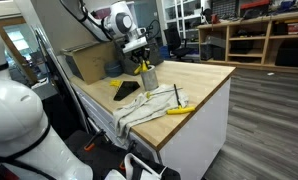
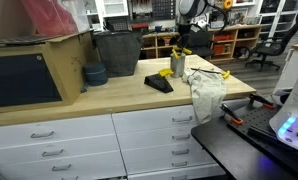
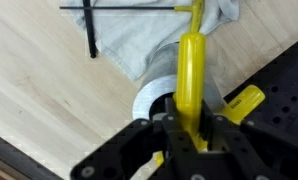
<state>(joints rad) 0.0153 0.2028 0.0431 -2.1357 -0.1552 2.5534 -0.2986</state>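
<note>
My gripper (image 3: pixel 192 132) hangs over a metal cup (image 3: pixel 149 100) on the wooden bench top. Its jaws press on both sides of a yellow tool handle (image 3: pixel 192 70) that stands up out of the cup. A second yellow handle (image 3: pixel 245 103) leans out of the cup to one side and is not gripped. In both exterior views the gripper (image 1: pixel 141 62) (image 2: pixel 179 48) points straight down at the cup (image 1: pixel 146 80) (image 2: pixel 178 67), which stands mid-bench beside a crumpled grey cloth (image 1: pixel 149 105) (image 2: pixel 204 92). What the tool's tip looks like is hidden inside the cup.
A yellow-handled T-shaped tool (image 1: pixel 179 109) lies on the cloth near the bench edge. A black flat object (image 1: pixel 127 91) (image 2: pixel 157 83) lies next to the cup. The T-shaped tool's black shaft rests on the cloth. A cardboard box (image 1: pixel 89 62), a dark bin (image 2: pixel 117 52) and blue bowls (image 2: pixel 94 73) stand behind.
</note>
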